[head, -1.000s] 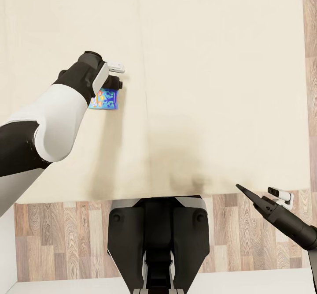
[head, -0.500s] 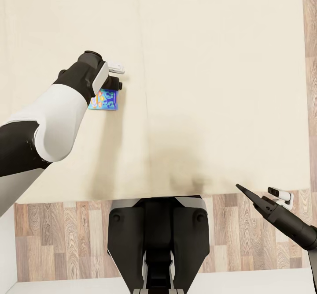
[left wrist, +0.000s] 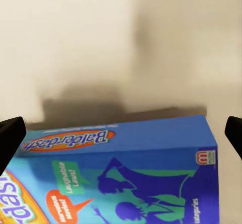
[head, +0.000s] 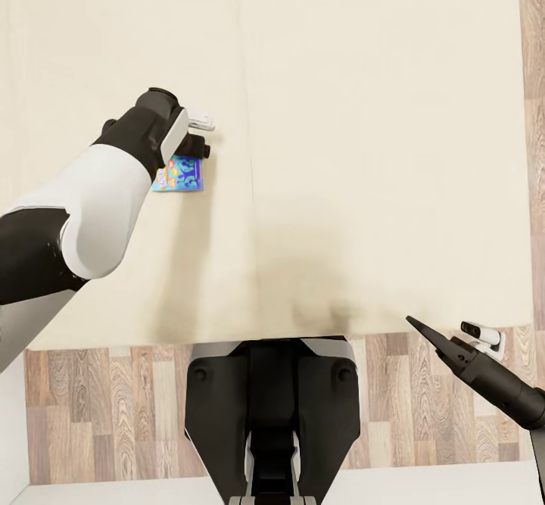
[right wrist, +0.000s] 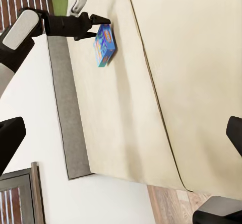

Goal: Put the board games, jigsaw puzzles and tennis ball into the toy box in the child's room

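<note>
Risk: slip. Left hand (head: 198,145) is spread wide over the blue board game (head: 180,173), which lies flat on the bed (head: 363,149); a shallow edge grip could drop it. Right hand (head: 424,331) is idle, wide apart.

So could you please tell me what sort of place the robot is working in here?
Most likely a bedroom: a wide bed with a plain beige cover and dark grey frame, wood-plank floor at its foot, and a small blue Balderdash board game lying on the cover beneath the left gripper.
</note>
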Controlling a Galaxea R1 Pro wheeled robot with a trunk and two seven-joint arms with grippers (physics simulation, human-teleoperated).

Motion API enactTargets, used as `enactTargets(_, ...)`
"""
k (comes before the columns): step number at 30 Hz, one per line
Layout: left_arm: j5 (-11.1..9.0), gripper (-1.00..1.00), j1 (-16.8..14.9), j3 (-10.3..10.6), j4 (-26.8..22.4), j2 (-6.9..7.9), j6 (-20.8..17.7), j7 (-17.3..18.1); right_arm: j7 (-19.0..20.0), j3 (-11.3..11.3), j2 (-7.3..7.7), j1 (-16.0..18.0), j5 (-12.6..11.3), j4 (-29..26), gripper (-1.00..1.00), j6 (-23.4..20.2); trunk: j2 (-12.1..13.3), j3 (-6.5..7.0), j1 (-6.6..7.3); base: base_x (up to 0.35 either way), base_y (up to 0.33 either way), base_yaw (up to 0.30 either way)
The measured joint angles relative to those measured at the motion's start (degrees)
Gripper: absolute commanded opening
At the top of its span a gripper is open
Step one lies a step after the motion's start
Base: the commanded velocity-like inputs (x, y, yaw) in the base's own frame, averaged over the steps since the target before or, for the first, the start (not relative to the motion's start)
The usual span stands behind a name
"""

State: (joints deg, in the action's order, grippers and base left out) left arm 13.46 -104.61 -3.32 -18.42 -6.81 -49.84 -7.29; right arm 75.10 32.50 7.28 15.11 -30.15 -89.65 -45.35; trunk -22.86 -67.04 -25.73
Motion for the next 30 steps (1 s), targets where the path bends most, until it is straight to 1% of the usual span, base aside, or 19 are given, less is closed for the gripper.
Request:
enactTargets(3,-0.07,1.00,0.00,1.30,0.11,-0.02,0.01,0.01,0.03,0.00,0.01,0.00,0.00,0.00,1.00,0.00,0.00,0.02,0.00,0.000,0.000,-0.003)
enactTargets(7,-0.02,1.00,0.00,1.83,0.16,-0.02,0.01,0.08,0.02,0.00,0.01,0.00,0.00,0.00,1.00,0.00,0.00,0.03,0.00,0.000,0.000,-0.001)
enactTargets(13,0.51,1.00,-0.02,2.15,0.24,0.00,-0.01,0.77,0.01,0.00,0.04,0.00,0.00,0.00,1.00,0.00,0.00,0.03,0.00,0.000,0.000,0.000)
enactTargets(18,1.22,1.00,0.00,2.30,0.36,-0.01,-0.12,2.03,-0.01,0.00,0.09,0.00,0.00,0.00,1.00,0.00,0.00,0.03,0.00,0.000,0.000,0.000)
enactTargets(30,1.45,1.00,0.00,2.40,0.70,0.07,-0.21,4.93,-0.06,0.00,0.09,0.00,0.00,0.00,1.00,0.00,0.00,0.03,0.00,0.000,0.000,0.000)
